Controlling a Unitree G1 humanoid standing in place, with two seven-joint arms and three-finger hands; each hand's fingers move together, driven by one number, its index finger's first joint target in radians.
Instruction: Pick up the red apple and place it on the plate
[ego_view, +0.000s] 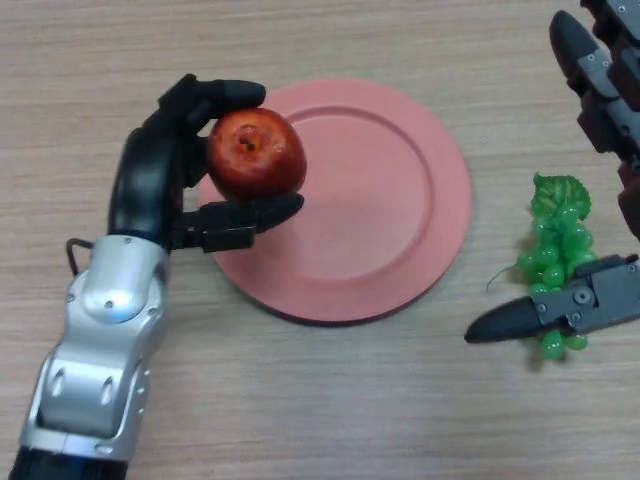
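Observation:
A red apple sits in my left hand, whose fingers curl over its top while the thumb presses under it. The apple hangs over the left edge of a round pink plate that lies flat on the wooden table. My right hand shows at the right edge, away from the plate, with its fingers straight and its thumb pointing left beside a bunch of grapes.
A bunch of green grapes lies on the table to the right of the plate, partly under the right hand's thumb. Bare wood table surface stretches in front of the plate.

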